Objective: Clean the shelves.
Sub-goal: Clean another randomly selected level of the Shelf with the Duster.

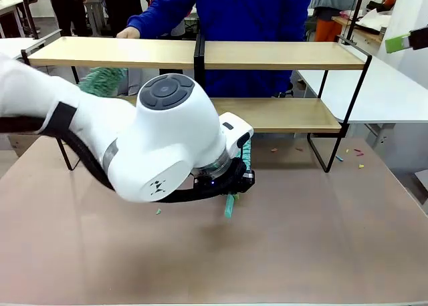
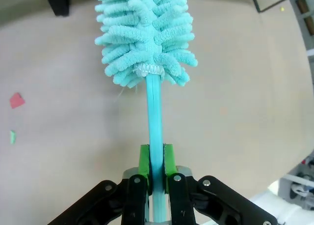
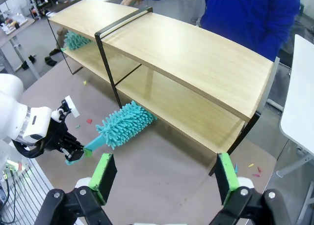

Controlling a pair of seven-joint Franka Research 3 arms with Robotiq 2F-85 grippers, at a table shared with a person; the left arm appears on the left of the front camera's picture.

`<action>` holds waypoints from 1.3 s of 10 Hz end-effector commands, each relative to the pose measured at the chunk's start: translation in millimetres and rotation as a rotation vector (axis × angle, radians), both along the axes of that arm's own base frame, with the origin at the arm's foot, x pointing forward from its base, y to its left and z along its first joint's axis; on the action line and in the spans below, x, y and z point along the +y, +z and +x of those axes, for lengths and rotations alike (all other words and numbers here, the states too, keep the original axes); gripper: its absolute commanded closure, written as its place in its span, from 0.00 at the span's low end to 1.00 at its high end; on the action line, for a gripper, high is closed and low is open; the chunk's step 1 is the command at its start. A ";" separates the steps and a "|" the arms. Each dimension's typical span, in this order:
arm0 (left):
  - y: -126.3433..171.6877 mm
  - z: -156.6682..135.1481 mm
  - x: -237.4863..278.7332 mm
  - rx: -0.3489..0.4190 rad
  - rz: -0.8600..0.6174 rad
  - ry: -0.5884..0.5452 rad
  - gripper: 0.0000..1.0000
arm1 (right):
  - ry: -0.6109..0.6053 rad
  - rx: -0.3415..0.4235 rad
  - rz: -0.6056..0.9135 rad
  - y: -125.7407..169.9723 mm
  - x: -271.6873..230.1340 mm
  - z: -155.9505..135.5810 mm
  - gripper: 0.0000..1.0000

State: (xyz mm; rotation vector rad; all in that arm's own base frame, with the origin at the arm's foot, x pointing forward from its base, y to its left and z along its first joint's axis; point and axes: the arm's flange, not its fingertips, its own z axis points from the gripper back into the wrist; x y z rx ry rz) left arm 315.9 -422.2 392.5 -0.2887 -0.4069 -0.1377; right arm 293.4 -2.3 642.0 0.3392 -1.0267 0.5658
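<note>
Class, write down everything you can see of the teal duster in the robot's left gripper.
The duster has a fluffy teal head of soft chenille-like tufts, gathered by a whitish band onto a thin, flat, plastic-looking teal handle. The left gripper is shut on the handle, green pads on both sides, the handle's end poking out behind. It hangs low over the brown table, head towards the front edge of the shelves' lower board; whether they touch is unclear.
</note>
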 end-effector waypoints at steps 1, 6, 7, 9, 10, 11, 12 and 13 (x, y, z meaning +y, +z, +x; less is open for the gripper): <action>-30.6 28.3 -54.2 0.024 0.032 0.037 0.87 | 0.007 -0.002 0.000 -1.3 0.1 0.5 0.00; -43.8 34.6 -70.0 0.023 0.077 0.047 0.87 | 0.007 -0.002 0.000 -1.3 0.1 0.5 0.00; -47.3 39.7 -77.0 0.054 0.088 0.036 0.87 | 0.007 -0.002 0.000 -1.3 0.1 0.5 0.00; -51.5 57.2 -93.2 0.066 0.130 0.048 0.87 | 0.007 -0.002 0.000 -1.3 0.1 0.5 0.00; -49.6 59.5 -100.1 0.080 0.121 0.030 0.87 | 0.007 -0.002 0.000 -1.3 0.1 0.5 0.00; -47.0 59.5 -106.1 0.094 0.109 0.011 0.87 | 0.007 -0.002 0.000 -1.3 0.1 0.5 0.00; -44.9 60.2 -113.6 0.104 0.089 -0.017 0.87 | 0.007 -0.002 0.000 -1.3 0.1 0.5 0.00; -40.5 61.4 -120.2 0.108 0.071 -0.042 0.87 | 0.007 -0.002 0.000 -1.3 0.1 0.5 0.00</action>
